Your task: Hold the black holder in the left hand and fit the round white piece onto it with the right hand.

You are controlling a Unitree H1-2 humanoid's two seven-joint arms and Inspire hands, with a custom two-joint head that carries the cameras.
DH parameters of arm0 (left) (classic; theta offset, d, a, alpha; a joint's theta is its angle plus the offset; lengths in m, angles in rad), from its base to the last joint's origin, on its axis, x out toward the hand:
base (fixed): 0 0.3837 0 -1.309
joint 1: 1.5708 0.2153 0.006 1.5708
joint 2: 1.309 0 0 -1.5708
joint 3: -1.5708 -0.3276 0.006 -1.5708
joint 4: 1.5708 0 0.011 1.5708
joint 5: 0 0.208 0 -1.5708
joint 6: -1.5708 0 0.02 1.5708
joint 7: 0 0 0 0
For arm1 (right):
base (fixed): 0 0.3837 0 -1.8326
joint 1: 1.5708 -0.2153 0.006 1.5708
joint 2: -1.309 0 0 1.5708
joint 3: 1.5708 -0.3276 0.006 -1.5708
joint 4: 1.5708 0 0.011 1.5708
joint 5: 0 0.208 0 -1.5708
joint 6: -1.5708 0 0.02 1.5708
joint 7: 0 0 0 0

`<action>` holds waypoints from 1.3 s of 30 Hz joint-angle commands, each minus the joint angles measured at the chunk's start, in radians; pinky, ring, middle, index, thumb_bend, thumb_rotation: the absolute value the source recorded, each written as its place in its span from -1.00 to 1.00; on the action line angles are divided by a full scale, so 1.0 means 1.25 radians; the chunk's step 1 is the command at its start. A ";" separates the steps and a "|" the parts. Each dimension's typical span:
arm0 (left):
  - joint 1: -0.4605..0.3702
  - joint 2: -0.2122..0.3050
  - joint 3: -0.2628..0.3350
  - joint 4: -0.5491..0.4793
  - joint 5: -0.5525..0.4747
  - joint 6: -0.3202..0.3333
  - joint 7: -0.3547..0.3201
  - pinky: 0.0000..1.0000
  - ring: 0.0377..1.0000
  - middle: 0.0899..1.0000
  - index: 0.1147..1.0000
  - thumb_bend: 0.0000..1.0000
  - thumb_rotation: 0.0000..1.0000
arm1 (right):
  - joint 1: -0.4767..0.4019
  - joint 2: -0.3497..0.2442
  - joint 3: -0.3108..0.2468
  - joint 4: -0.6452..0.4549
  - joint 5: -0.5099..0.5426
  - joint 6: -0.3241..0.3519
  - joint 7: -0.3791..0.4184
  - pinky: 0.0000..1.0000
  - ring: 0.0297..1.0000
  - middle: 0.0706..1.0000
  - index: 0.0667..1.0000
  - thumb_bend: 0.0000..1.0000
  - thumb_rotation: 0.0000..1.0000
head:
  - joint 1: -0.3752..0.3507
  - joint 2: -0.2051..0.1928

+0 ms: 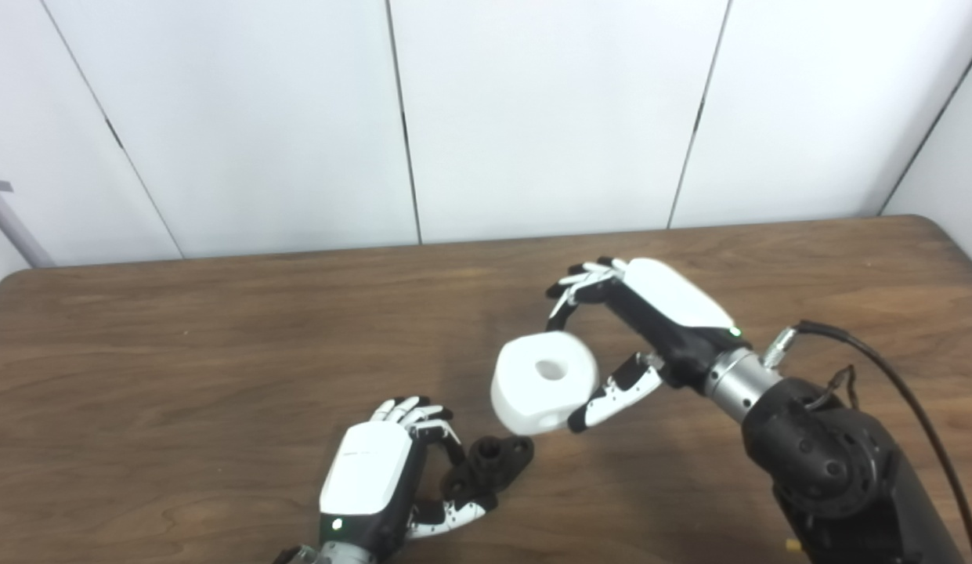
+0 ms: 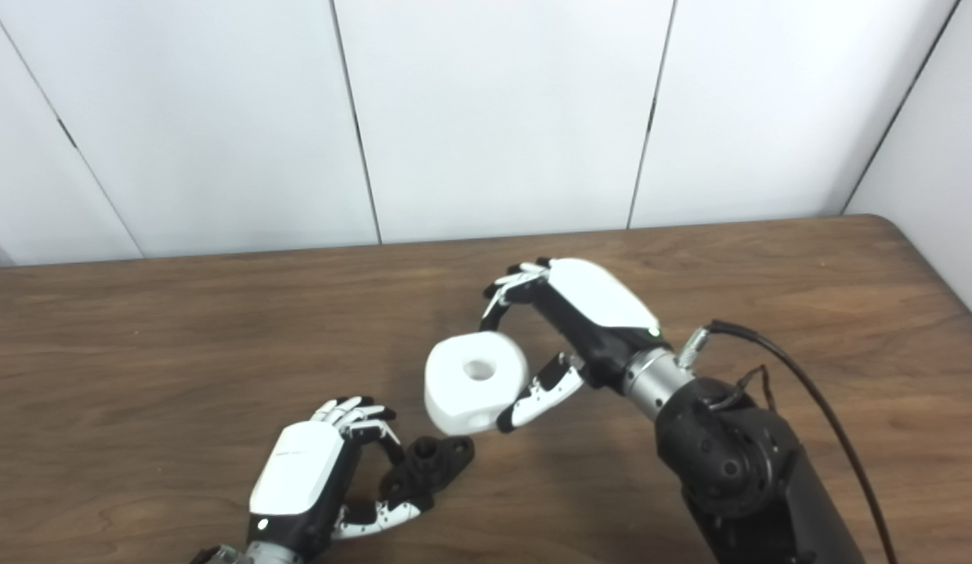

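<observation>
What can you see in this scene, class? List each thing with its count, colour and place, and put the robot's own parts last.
round white piece: one, white with a centre hole, held above the middle of the table.
black holder: one, black, near the table's front edge, just below the white piece.
table: one, brown wood grain, filling the lower part of both views.
wall panels: several, white with dark seams, behind the table.
cable: one, black, looping from the right wrist.
left hand: one, white and black, closed on the holder.
right hand: one, white and black, gripping the white piece.
</observation>
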 commanded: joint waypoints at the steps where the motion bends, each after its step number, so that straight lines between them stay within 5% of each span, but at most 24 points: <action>1: -0.007 -0.004 -0.019 0.011 0.028 -0.001 -0.010 0.82 0.74 0.53 -0.16 0.04 -0.91 | -0.025 0.010 0.003 -0.024 -0.006 -0.025 -0.012 1.00 0.83 0.59 -0.11 0.05 -0.72 | 0.006 0.001; 11: -0.011 -0.011 -0.025 0.018 0.022 0.004 -0.009 0.86 0.76 0.53 -0.16 0.04 -0.91 | -0.014 0.057 0.032 -0.006 -0.004 -0.041 -0.017 1.00 0.85 0.60 -0.11 0.05 -0.72 | 0.022 0.006; 39: -0.011 -0.005 -0.024 0.013 0.021 0.005 -0.008 0.84 0.75 0.53 -0.16 0.04 -0.91 | -0.016 0.039 0.021 0.016 -0.006 -0.051 -0.014 1.00 0.89 0.62 -0.11 0.05 -0.73 | 0.008 0.013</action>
